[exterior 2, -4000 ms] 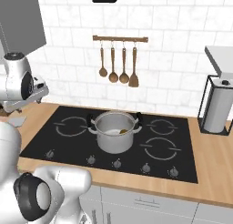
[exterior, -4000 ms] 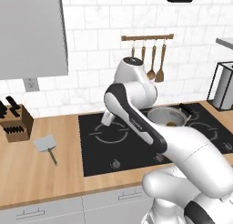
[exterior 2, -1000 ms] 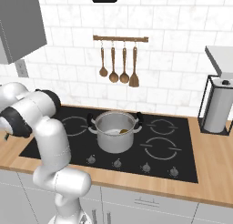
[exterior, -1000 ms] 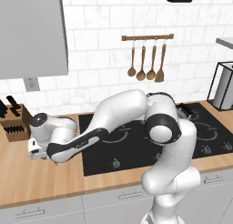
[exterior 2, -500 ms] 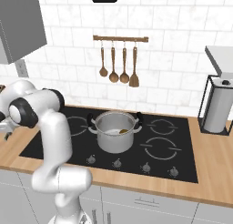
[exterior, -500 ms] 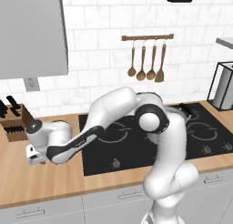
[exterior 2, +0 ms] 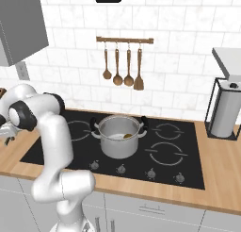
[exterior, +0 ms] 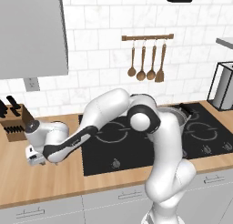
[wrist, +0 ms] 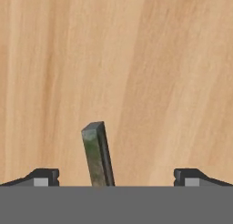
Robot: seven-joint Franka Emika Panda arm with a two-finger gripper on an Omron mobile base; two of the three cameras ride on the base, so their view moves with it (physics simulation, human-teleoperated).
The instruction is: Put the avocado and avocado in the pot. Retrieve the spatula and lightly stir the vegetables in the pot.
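Wooden countertop (exterior: 54, 186) is where I have my gripper (wrist: 116, 176) down low, left of the black stove (exterior 2: 188, 160), jaws wide open, holding nothing. From the right base camera I see the shiny steel pot (exterior 2: 118, 136) with something small and brownish inside, so I think the stirring is left. My hand camera shows the spatula's thin dark handle (wrist: 97, 153) between the tips.

No readable text, label, brand, number or sign appears on anything in these views
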